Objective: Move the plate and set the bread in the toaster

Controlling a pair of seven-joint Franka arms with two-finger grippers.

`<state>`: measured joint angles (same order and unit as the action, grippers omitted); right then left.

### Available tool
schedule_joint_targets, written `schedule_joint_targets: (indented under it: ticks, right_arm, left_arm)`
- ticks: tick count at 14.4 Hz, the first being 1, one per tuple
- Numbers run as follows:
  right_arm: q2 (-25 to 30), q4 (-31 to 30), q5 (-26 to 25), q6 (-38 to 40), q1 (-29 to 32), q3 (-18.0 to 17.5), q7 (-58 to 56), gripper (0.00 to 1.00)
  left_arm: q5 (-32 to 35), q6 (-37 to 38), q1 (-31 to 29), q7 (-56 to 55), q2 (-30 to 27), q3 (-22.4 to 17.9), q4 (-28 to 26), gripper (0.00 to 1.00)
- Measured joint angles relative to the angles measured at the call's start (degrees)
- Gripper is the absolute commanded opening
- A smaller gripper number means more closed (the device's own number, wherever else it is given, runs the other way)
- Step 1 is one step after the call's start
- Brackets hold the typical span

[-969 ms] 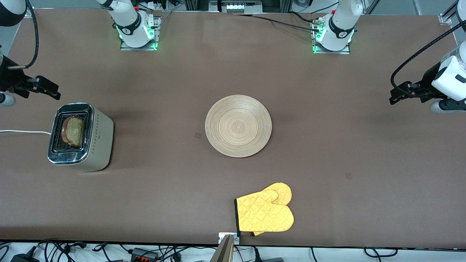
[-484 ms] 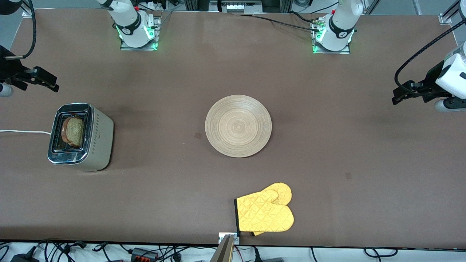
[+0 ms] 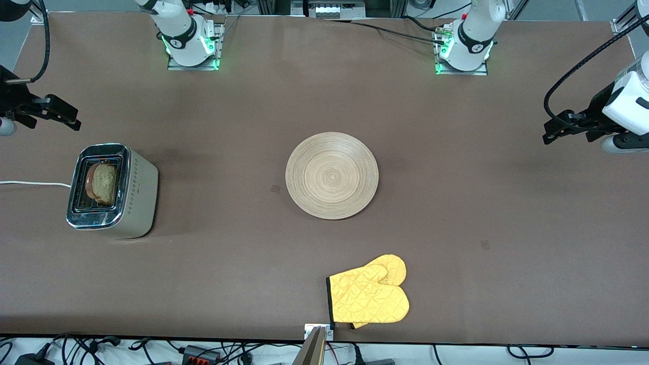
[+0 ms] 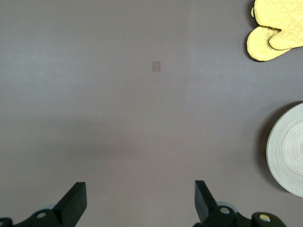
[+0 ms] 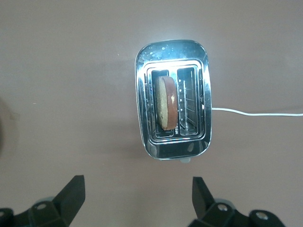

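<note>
The light-wood plate (image 3: 332, 175) lies empty at the table's middle; its rim shows in the left wrist view (image 4: 288, 156). The toaster (image 3: 111, 190) stands toward the right arm's end, white cord attached. The bread (image 3: 103, 183) stands in one slot, also seen in the right wrist view (image 5: 166, 103) inside the toaster (image 5: 172, 99). My right gripper (image 3: 68, 120) is open and empty, up over the table's end beside the toaster; its own view shows it (image 5: 137, 198). My left gripper (image 3: 555, 131) is open and empty over the left arm's end of the table, its own view showing it (image 4: 140, 201).
A yellow oven mitt (image 3: 369, 295) lies near the table's front edge, nearer the camera than the plate, and shows in the left wrist view (image 4: 276, 29). The toaster's cord (image 3: 30, 184) runs off the right arm's end of the table.
My right gripper has risen slightly away from the toaster. My left gripper has shifted a little, then settled. Plate, bread and toaster have not moved.
</note>
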<state>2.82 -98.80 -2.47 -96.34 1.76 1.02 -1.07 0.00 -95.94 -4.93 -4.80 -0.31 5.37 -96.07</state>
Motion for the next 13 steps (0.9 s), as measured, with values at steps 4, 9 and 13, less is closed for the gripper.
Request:
schedule_joint_targets:
  ticks: [4, 9, 13]
  right_arm:
    - [0.1, -1.0, 1.8, -0.1, 0.4, 0.4, 0.0, 1.0]
    - [1.1, -2.8, 2.0, -1.4, 0.4, 0.5, -0.1, 1.0]
    - [1.5, -2.8, 2.0, -1.6, 0.4, 0.4, -0.1, 1.0]
  left_arm:
    - [0.0, 0.1, 0.0, 0.0, -0.2, 0.0, 0.0, 1.0]
    - [0.0, 0.2, -0.2, 0.0, -0.4, -0.1, 0.1, 1.0]
    - [0.0, 0.9, -0.6, 0.0, -1.6, -0.3, 0.1, 1.0]
